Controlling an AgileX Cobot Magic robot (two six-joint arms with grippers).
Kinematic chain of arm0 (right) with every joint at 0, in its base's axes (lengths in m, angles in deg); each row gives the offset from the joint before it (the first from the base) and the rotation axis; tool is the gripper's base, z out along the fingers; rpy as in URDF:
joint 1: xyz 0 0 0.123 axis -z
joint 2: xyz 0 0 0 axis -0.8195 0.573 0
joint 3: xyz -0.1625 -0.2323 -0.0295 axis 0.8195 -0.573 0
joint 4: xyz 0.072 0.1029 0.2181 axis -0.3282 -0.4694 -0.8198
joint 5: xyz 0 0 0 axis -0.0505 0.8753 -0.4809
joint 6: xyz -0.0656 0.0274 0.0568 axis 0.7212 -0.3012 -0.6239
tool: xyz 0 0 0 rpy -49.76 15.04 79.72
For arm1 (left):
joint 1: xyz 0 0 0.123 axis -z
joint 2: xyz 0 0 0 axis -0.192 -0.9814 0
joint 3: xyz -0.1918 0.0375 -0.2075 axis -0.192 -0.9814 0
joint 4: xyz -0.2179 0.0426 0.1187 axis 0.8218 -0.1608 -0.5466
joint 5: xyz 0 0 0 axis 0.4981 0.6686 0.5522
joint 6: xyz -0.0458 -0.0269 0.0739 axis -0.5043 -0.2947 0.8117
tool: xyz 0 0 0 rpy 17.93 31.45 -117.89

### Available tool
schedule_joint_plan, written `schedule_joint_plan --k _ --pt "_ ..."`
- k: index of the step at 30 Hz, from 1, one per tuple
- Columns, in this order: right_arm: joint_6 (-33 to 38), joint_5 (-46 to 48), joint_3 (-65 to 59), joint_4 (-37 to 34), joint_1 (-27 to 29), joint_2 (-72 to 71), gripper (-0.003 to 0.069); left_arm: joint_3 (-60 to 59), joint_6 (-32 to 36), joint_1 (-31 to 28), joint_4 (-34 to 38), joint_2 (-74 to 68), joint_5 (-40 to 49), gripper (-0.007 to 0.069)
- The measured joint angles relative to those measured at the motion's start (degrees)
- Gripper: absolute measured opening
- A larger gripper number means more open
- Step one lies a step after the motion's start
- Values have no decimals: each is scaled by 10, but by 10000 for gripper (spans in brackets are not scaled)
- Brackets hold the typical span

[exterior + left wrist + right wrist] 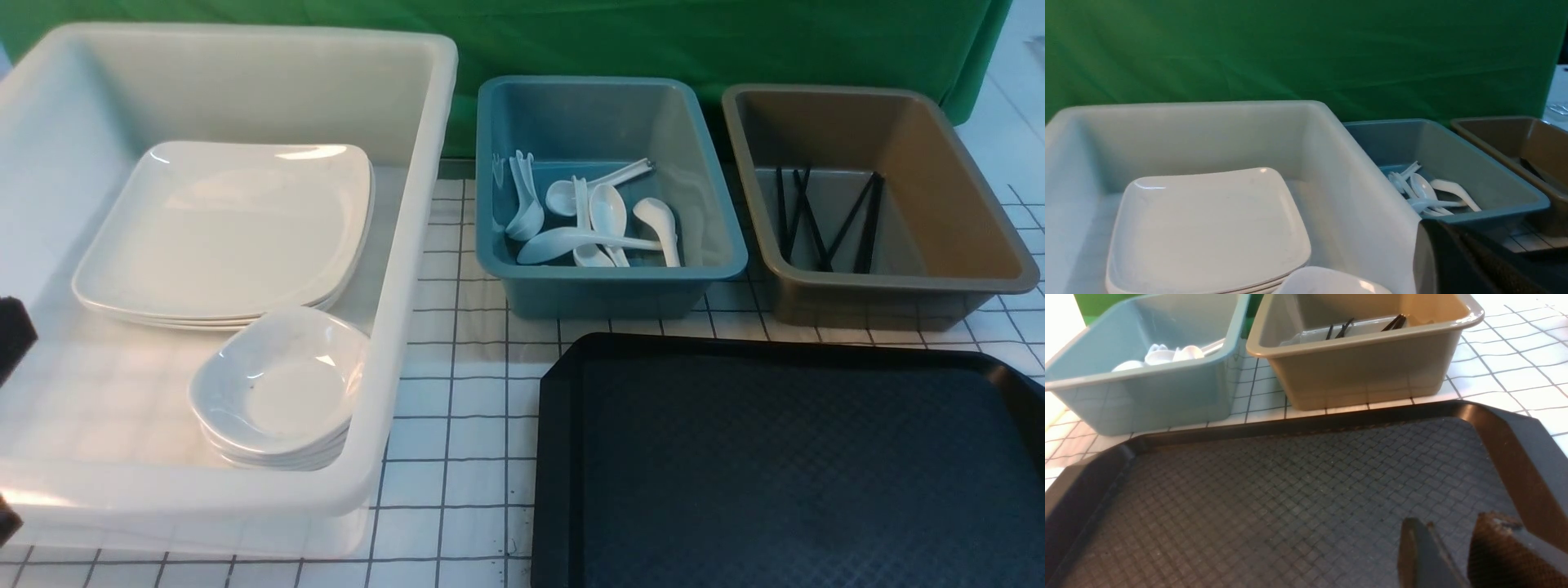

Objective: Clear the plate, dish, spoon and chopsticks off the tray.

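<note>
The black tray (784, 474) lies at the front right with nothing on it. White plates (229, 229) are stacked inside the big white bin (408, 245), and small white dishes (277, 392) are stacked in front of them. Several white spoons (600, 216) lie in the blue bin (620, 271), and black chopsticks (824, 220) in the brown bin (898, 282). My left gripper (1443, 230) is shut and empty, beside the white bin's near corner. My right gripper (1447, 535) hovers open over the tray's (1290, 490) near right part, holding nothing.
All three bins stand in a row along the back, on a white gridded tabletop (457, 425). A green cloth (653, 41) hangs behind them. A strip of tabletop separates the white bin from the tray.
</note>
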Motion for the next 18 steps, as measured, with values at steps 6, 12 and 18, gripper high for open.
schedule_joint_plan --k 6,12,18 --pt "0 0 0 0 0 0 240 -91 -7 -74 -12 73 -41 4" --pt "0 0 0 0 0 0 240 -191 -6 -153 30 162 -53 4" --pt "0 0 0 0 0 0 240 -230 -6 -201 42 179 -40 4"
